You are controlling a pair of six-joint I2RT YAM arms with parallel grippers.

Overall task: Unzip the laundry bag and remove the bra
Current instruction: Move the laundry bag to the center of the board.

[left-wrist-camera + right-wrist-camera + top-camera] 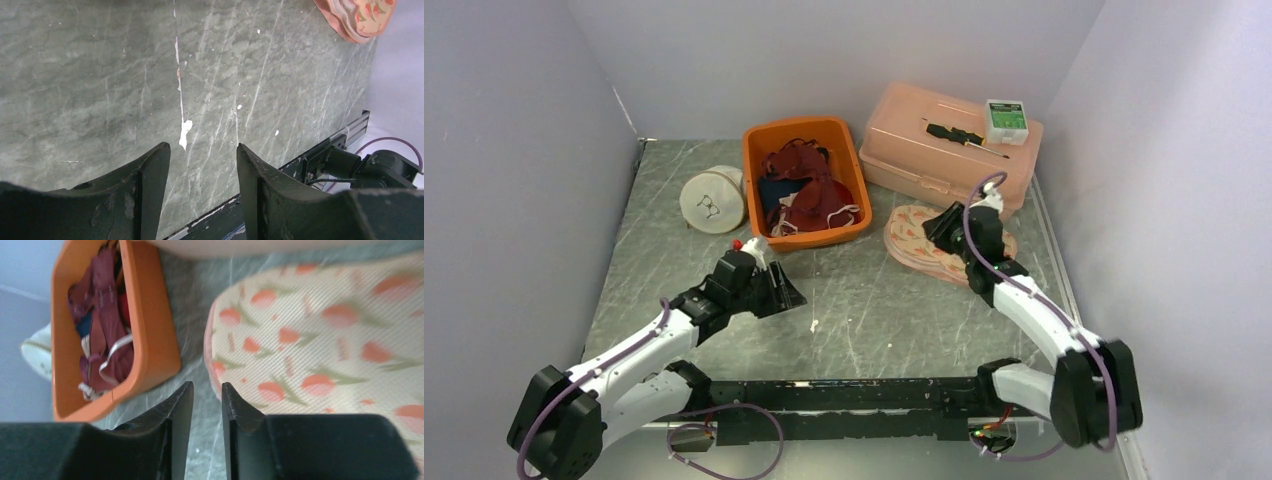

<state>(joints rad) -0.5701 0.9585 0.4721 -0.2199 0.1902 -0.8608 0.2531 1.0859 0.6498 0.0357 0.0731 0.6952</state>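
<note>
Right pincer point(205, 387) narrowly apart at edge of laundry bag point(320, 340) — left pincer point(202, 150) wide apart over table point(100, 75)

Laundry bag point(911, 238) is partly hidden by r. arm from above, cut off at r. wrist view's edge; zip not discernible.
</note>
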